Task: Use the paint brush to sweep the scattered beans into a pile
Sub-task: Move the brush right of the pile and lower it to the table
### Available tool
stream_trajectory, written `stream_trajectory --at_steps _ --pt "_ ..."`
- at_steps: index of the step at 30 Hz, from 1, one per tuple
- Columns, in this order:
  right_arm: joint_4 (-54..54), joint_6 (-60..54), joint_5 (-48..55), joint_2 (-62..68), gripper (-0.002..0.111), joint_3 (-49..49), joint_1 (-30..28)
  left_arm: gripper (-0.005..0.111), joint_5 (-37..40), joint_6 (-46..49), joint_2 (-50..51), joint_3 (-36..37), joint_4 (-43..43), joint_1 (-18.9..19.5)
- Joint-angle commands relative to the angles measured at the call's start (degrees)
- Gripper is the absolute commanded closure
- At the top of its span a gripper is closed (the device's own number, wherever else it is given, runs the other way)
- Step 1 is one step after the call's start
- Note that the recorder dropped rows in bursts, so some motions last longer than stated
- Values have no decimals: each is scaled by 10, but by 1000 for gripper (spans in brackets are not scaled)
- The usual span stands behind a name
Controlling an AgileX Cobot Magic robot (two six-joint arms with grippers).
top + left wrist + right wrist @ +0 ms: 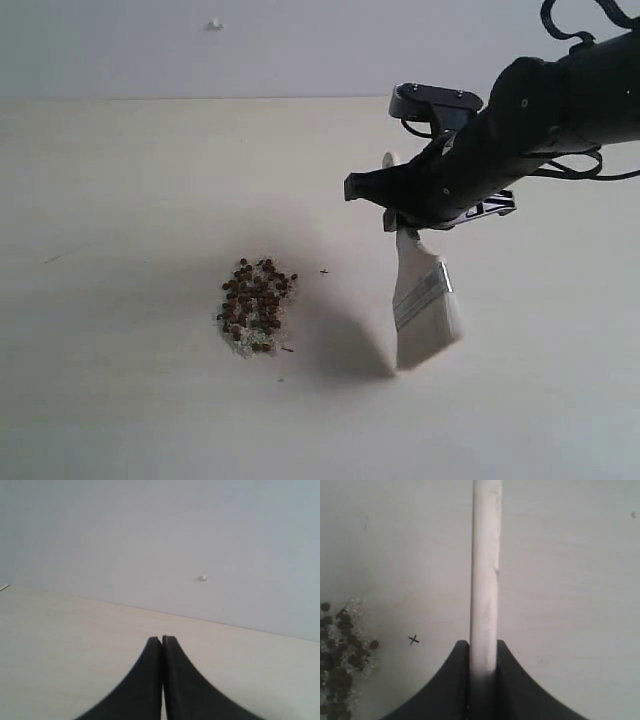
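Beans [256, 306] sit in one tight pile left of centre on the table [120, 400], dozens of them, bare tabletop all round. One tiny black cross [324, 271] lies just right of the pile. Further right, one brush [425, 300] hangs bristles down, clear of the beans, its handle clenched in the right gripper [400, 221]. Only the left wrist view shows the left gripper [162, 639]: clenched on nothing.

My right tool [400, 217] is covering most of the handle of the paint brush [425, 300] in the exterior view. My right wrist view's edge is cutting off part of the beans [339, 652] and cropping the brush before its bristles.
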Motion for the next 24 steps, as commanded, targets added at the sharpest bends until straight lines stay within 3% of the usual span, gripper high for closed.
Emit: stream_trajectory --at_steps 1,6,13,24 --pt "34 -5 9 -1 108 -15 -4 107 1 -2 -4 0 -2 -3" --pt "66 -37 40 -1 108 -15 -20 107 1 -2 -4 0 -2 -3" --pt "238 -231 99 -1 108 -15 -76 107 1 -2 -4 0 -2 -3" --pt "451 -415 103 72 108 -15 -84 107 1 -2 -4 0 -2 -3"
